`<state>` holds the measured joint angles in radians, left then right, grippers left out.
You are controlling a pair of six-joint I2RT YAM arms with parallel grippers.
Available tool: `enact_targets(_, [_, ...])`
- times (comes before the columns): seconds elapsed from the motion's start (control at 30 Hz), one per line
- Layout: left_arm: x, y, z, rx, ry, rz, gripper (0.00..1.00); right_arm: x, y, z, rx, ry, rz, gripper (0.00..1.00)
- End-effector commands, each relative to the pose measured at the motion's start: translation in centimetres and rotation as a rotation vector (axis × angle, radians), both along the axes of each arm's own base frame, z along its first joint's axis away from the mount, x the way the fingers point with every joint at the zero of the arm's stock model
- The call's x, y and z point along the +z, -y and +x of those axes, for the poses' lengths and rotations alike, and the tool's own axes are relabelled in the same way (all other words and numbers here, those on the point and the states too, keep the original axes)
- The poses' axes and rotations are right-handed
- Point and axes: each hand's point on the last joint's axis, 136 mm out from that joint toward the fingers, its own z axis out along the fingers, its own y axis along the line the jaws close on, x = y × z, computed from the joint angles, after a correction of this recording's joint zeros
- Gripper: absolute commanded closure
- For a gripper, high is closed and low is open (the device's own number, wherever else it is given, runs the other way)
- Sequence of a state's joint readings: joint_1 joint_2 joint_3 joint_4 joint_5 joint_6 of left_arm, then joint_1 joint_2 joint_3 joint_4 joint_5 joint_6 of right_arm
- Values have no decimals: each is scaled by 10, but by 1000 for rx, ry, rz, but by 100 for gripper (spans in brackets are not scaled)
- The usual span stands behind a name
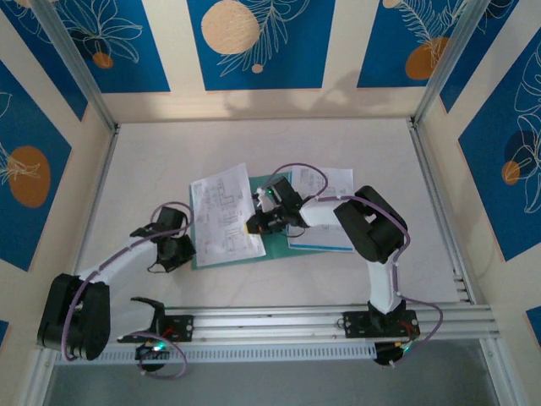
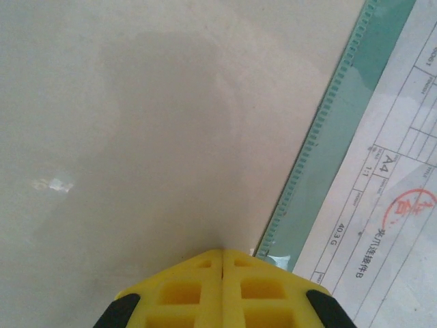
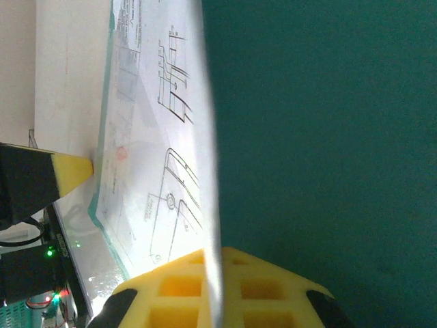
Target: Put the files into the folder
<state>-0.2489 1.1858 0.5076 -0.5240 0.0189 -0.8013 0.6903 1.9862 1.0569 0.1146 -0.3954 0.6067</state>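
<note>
The teal folder lies flat at the table's middle. A white file sheet with diagrams covers its left part. My right gripper is shut on that sheet's right edge. In the right wrist view the sheet runs edge-on between the yellow fingers, raised off the teal folder. A second file sheet with a blue edge strip lies under the right arm. My left gripper is shut, its tips down on the table against the folder's toothed left edge.
An aluminium rail runs along the near edge by the arm bases. Frame posts and blue patterned walls enclose the white table. Bare table lies behind and to the left of the folder.
</note>
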Motion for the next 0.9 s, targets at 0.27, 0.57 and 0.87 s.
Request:
enact_targets(0.27, [-6,-1,-4,4,-15,-14,100,9,-11,-10,-1,0,7,100])
enact_targets(0.57, [-5,0,-3,1,-12,-19,100,1,-14,-15,8,-17,-12,100])
enact_targets(0.87, [-6,1,-4,4,-10,-24,100,4,-7,-3,-56,-20,-34,100])
